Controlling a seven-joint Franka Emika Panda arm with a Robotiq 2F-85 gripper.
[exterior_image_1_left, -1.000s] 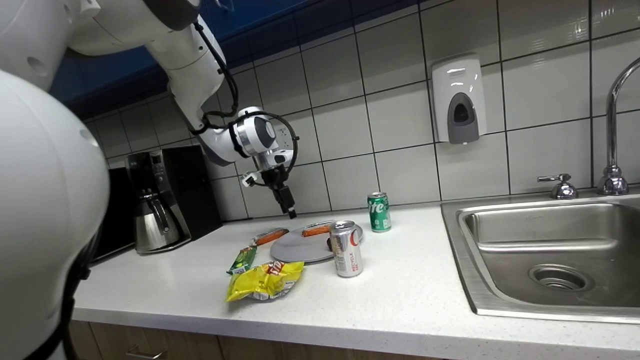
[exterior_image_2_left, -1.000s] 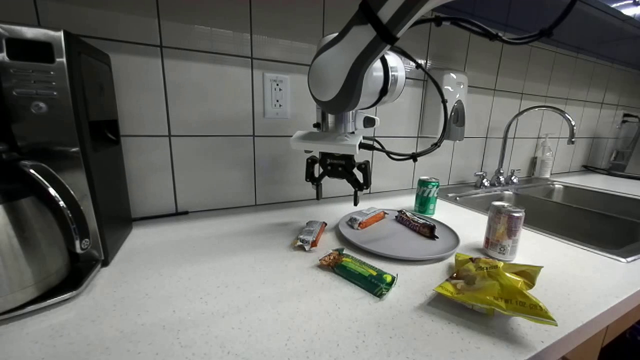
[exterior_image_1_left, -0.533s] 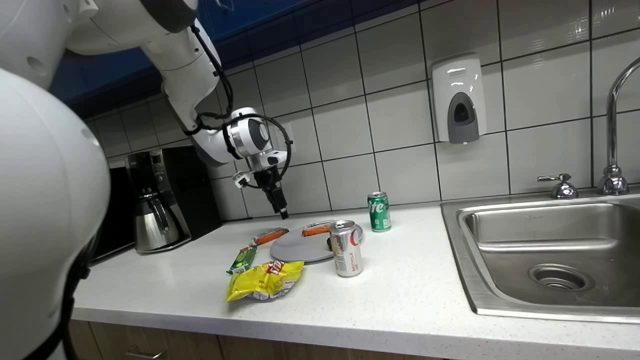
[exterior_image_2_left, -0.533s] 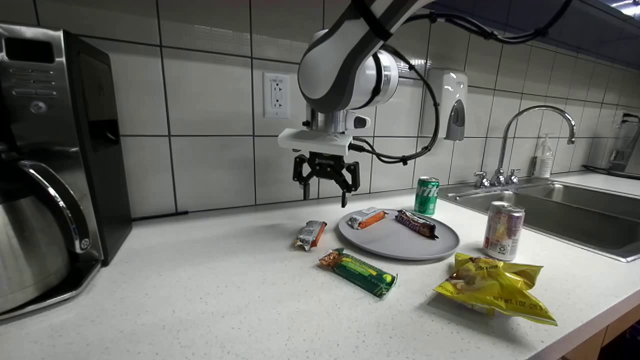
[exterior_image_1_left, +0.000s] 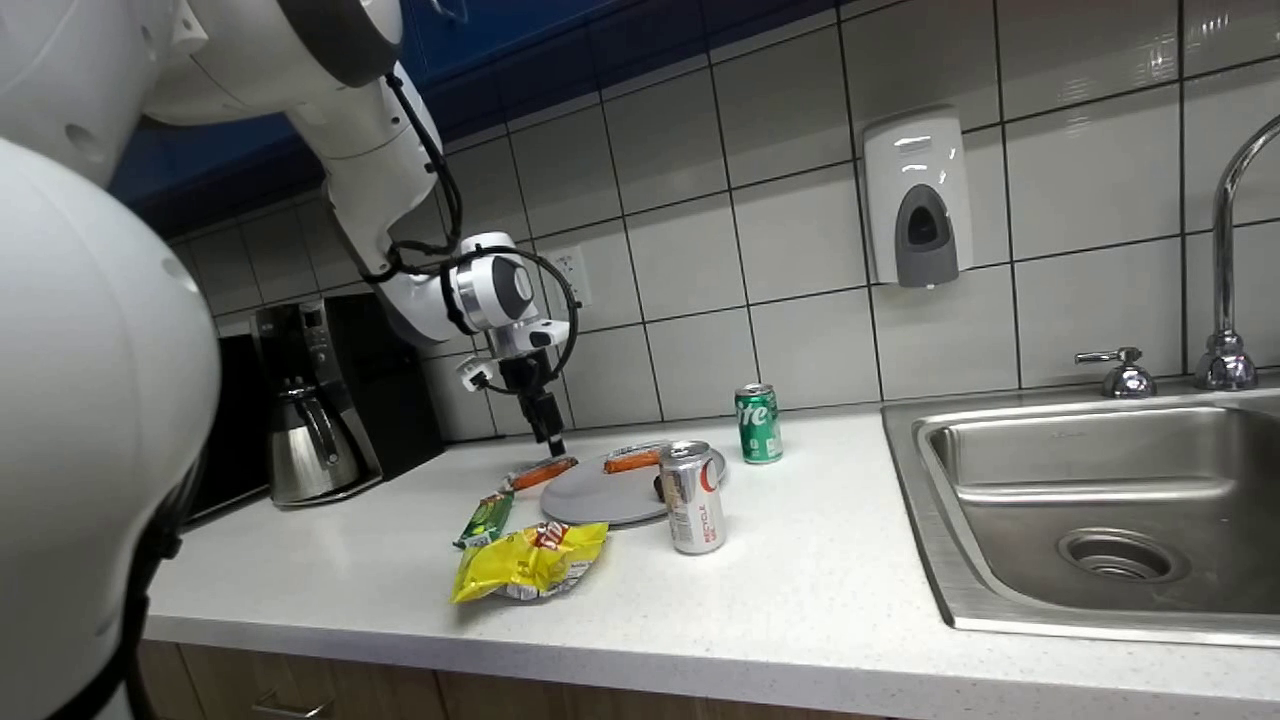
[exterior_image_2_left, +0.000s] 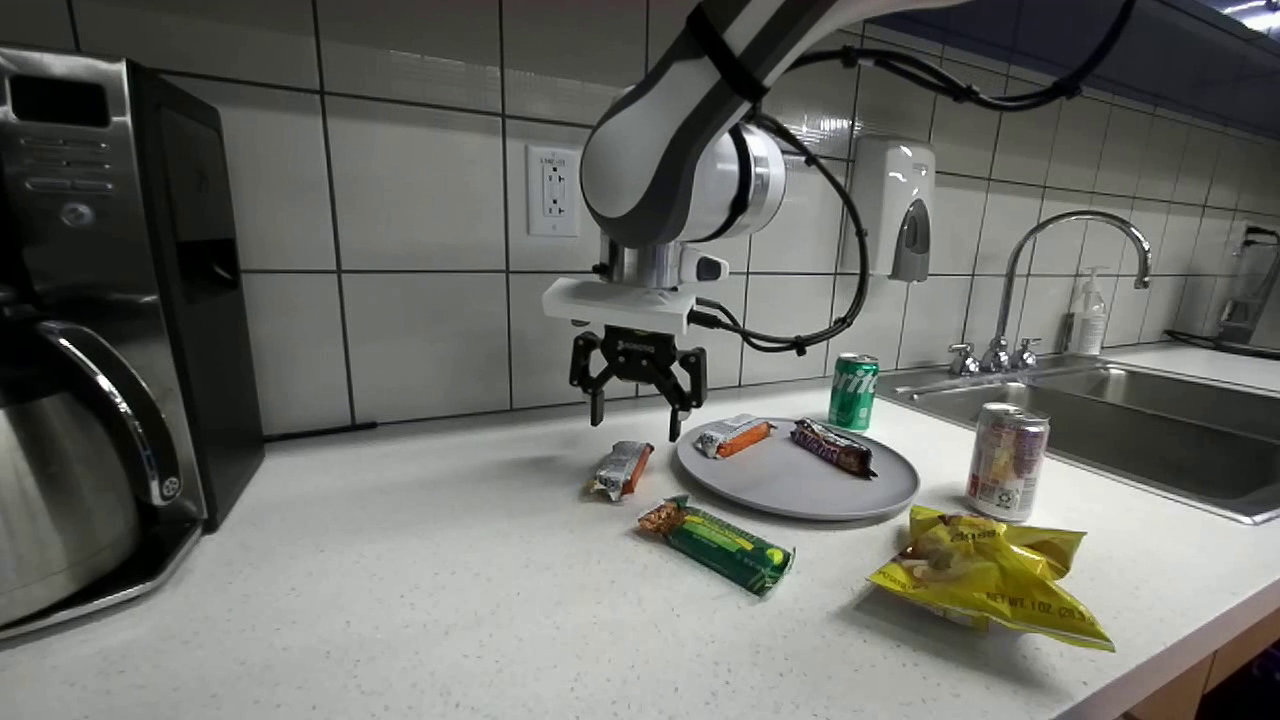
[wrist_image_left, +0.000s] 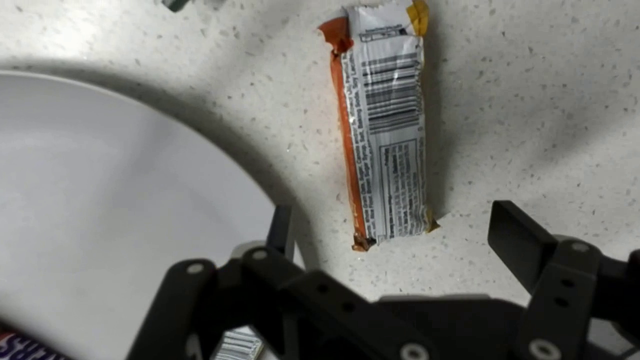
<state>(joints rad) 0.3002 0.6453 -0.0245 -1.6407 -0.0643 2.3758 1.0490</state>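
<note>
My gripper (exterior_image_2_left: 636, 428) hangs open above the counter with nothing between its fingers. Nearest to it is an orange-and-silver wrapped bar (exterior_image_2_left: 622, 470), lying just below on the counter, left of the grey plate (exterior_image_2_left: 780, 500). In the wrist view this bar (wrist_image_left: 387, 130) shows its barcode side, its near end in line with the gap of the gripper (wrist_image_left: 396, 227). The left finger (wrist_image_left: 281, 230) overlaps the plate's rim there. On the plate lie a similar orange bar (exterior_image_2_left: 740, 437) and a dark-wrapped bar (exterior_image_2_left: 833, 447). A green bar (exterior_image_2_left: 725, 548) rests in front.
A yellow chip bag (exterior_image_2_left: 985, 580), a silver can (exterior_image_2_left: 1008, 465) and a green can (exterior_image_2_left: 853, 393) stand around the plate. A coffee maker (exterior_image_1_left: 318, 440) is at one end, a sink (exterior_image_1_left: 930, 520) at the other. A tiled wall (exterior_image_2_left: 420, 330) backs the counter.
In both exterior views the gripper has shifted left, then come down closer to the orange-and-silver bar on the counter. It has stayed open. The objects have not moved.
</note>
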